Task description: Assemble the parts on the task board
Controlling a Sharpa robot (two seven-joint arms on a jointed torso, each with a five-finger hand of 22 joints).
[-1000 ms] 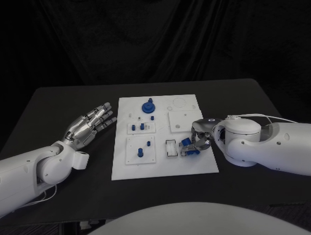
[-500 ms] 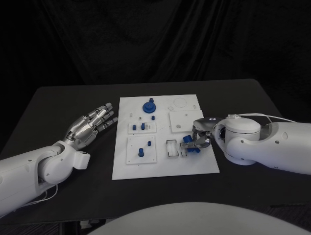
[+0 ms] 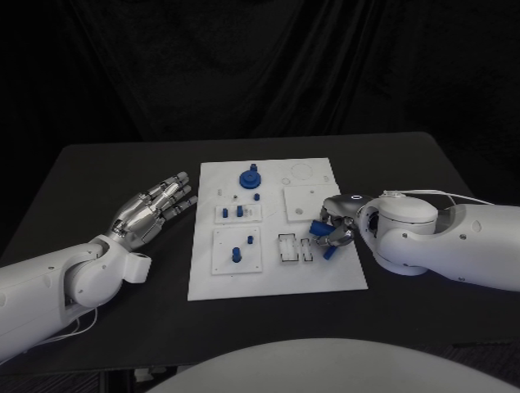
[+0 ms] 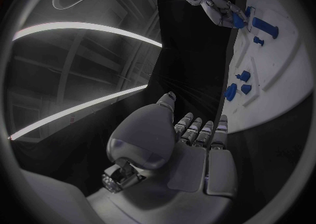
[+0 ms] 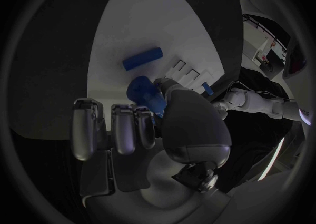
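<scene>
The white task board (image 3: 278, 274) lies in the middle of the black table. At the board's right edge, my right hand (image 3: 336, 228) pinches a blue part (image 3: 323, 230) between thumb and fingers, well above the surface. The same blue part (image 5: 144, 93) sits at the fingertips of my right hand (image 5: 141, 129), and beyond it a blue cylinder (image 5: 141, 59) lies flat on the board (image 5: 131, 18). My left hand (image 3: 153, 206) rests left of the board with its fingers spread and nothing in it. From the left wrist, my left hand (image 4: 191, 145) points along the board (image 4: 279, 71).
A large blue knob (image 3: 249, 176) stands at the board's far side. Small blue pegs (image 3: 234, 212) stand in the white blocks on the board's left half. Two white slotted holders (image 3: 295, 247) sit next to my right hand. Black table (image 3: 106, 172) surrounds the board.
My right hand has drawn the blue part a little toward the board's right edge, away from the slotted holders. My left hand has not moved.
</scene>
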